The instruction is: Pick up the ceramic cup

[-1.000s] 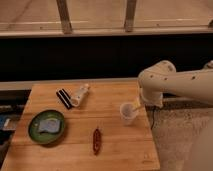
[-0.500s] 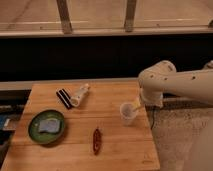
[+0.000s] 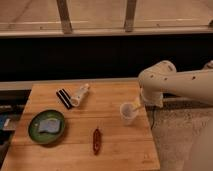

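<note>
The ceramic cup (image 3: 128,113) is small, white and round. It stands upright on the wooden table (image 3: 80,145) near its right edge. My gripper (image 3: 136,103) reaches down from the white arm (image 3: 175,82) on the right and is held well above the cup, to its right. The arm's bulk hides the wrist.
A green plate (image 3: 46,126) with a pale blue object lies at the left. A white bottle-shaped object (image 3: 79,95) lies on its side beside a black striped item (image 3: 63,98). A dark red object (image 3: 96,140) lies at the front middle. A dark wall and a railing stand behind.
</note>
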Motion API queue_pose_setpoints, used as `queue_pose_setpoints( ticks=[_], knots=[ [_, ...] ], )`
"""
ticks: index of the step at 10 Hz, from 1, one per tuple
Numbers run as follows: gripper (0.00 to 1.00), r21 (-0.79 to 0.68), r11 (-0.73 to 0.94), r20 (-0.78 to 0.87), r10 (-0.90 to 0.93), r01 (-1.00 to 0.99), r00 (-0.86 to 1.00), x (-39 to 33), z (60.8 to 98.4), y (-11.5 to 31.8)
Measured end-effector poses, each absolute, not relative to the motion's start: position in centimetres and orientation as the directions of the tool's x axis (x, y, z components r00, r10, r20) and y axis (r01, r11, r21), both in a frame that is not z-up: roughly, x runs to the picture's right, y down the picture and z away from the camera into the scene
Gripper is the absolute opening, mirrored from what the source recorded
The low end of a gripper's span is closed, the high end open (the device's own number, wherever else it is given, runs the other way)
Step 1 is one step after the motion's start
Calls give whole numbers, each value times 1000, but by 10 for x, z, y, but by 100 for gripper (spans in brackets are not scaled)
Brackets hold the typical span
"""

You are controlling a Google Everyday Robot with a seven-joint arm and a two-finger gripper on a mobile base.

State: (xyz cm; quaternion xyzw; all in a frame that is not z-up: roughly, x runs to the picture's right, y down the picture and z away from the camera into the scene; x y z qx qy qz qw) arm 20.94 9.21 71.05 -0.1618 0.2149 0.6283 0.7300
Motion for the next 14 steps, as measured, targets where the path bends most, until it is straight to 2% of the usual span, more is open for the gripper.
queue_pose_setpoints(
  ticks=[8, 14],
  knots=[
    [76, 38, 162, -516, 848, -986, 119, 210, 710, 93],
    [76, 25, 214, -562, 811, -977, 163, 190, 744, 116]
  ],
)
